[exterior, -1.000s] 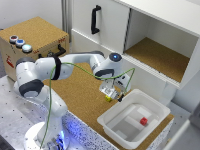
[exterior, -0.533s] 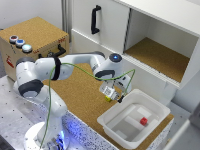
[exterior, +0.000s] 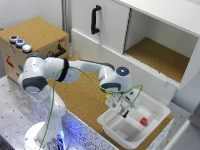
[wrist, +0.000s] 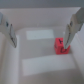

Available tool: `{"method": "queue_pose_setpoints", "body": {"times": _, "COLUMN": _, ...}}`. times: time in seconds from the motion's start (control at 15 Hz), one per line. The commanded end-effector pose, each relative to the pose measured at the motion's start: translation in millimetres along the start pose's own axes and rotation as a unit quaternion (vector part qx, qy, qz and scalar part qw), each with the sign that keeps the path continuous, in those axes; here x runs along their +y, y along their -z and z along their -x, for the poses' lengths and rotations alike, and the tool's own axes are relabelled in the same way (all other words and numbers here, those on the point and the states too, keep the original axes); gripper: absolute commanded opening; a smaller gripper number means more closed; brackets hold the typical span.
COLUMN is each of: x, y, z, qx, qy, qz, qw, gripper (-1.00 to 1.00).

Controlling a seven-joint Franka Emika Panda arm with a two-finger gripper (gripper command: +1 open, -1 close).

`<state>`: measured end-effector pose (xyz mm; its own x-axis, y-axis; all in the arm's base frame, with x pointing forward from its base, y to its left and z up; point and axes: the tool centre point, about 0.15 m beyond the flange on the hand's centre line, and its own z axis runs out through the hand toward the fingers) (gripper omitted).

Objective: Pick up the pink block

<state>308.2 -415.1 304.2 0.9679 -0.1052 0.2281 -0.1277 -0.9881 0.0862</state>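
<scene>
You're on the approach: claw [exterior: 123,111] wide open and empty above the white tray [exterior: 113,128], pink block [wrist: 60,46] inside it beside one finger, so centre over it, then descend.

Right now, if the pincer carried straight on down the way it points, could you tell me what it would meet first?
Probably the white bin's floor. The pincer is open, and the pink block lies off-centre beside one finger, so that finger might clip the block first; depth is hard to judge.
</scene>
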Motion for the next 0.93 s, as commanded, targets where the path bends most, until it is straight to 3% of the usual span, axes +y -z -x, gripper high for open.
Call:
{"method": "queue_pose_setpoints", "body": {"times": 0.0, "x": 62, "y": -60, "z": -49, "qx": -0.029, "qy": 0.039, "qz": -0.072, "qw": 0.996, "gripper": 1.0}}
{"method": "queue_pose_setpoints", "body": {"times": 0.33, "x": 63, "y": -94, "z": -54, "qx": -0.02, "qy": 0.03, "qz": -0.099, "qw": 0.994, "gripper": 1.0}}
{"method": "queue_pose_setpoints", "body": {"times": 0.73, "x": 54, "y": -108, "z": -56, "qx": -0.017, "qy": 0.039, "qz": -0.099, "qw": 0.994, "gripper": 1.0}}
{"method": "queue_pose_setpoints", "body": {"times": 0.8, "x": 52, "y": -110, "z": -56, "qx": -0.019, "qy": 0.041, "qz": -0.101, "qw": 0.994, "gripper": -1.0}}
{"method": "queue_pose_setpoints", "body": {"times": 0.87, "x": 50, "y": -114, "z": -55, "qx": -0.024, "qy": 0.041, "qz": -0.101, "qw": 0.994, "gripper": -1.0}}
